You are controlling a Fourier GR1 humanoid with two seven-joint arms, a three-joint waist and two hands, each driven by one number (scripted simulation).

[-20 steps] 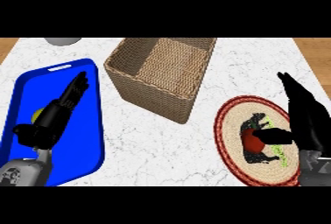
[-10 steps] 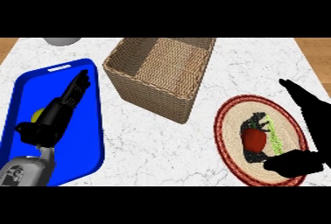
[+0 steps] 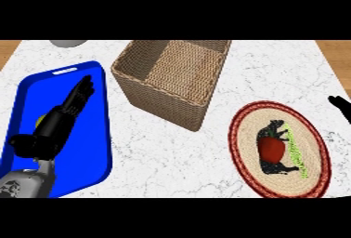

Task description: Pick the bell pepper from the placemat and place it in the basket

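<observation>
Fingers straight and holding nothing, the left hand (image 3: 65, 114) rests over the blue tray (image 3: 89, 153) at the tabletop's left edge. Only a tip of the right hand (image 3: 339, 103) shows at the right edge; whether its fingers are open I cannot tell. The pepper (image 3: 272, 148) lies on the placemat (image 3: 247, 121), right of the basket (image 3: 171, 100).
</observation>
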